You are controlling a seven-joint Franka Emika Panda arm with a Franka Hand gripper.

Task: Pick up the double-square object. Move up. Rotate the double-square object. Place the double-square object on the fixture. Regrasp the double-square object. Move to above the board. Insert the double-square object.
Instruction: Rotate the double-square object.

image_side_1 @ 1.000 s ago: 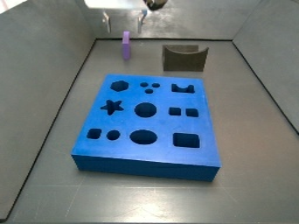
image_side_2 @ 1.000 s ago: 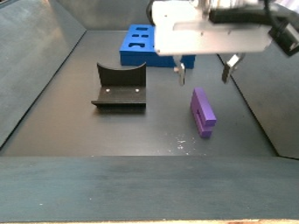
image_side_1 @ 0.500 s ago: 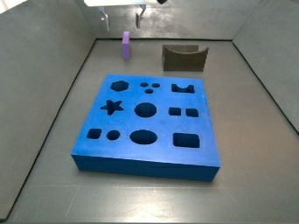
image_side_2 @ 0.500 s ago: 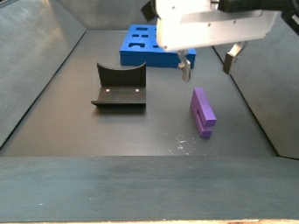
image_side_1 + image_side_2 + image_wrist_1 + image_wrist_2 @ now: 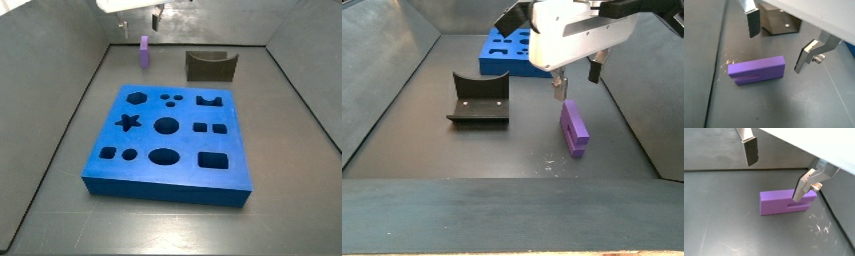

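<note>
- The double-square object is a small, elongated purple plastic block resting on its long narrow edge on the dark floor; in both wrist views a narrow groove or notch runs in from one end, splitting that end into two squared parts.
- Its top face is smooth and lighter than its side faces, and its edges are crisp and straight.
- In a side view it appears as a long purple bar lying near the right wall of the enclosure, well apart from the fixture and the board.
- In a side view from the opposite end it shows as a small pale purple piece at the far end of the floor, beyond the board.
- Faint pale scuff marks dot the floor just beside the block.
- The gripper hangs above the block with its fingers spread wide and nothing between them; one silver finger stands off to one side of the block and the other sits over its notched end, neither clearly touching it.
- The fixture is a dark holder with a curved dip in its top, standing on the floor apart from the block.
- The board is a large blue slab with star, hexagon, round and square cut-outs, filling the middle of the floor.
</note>
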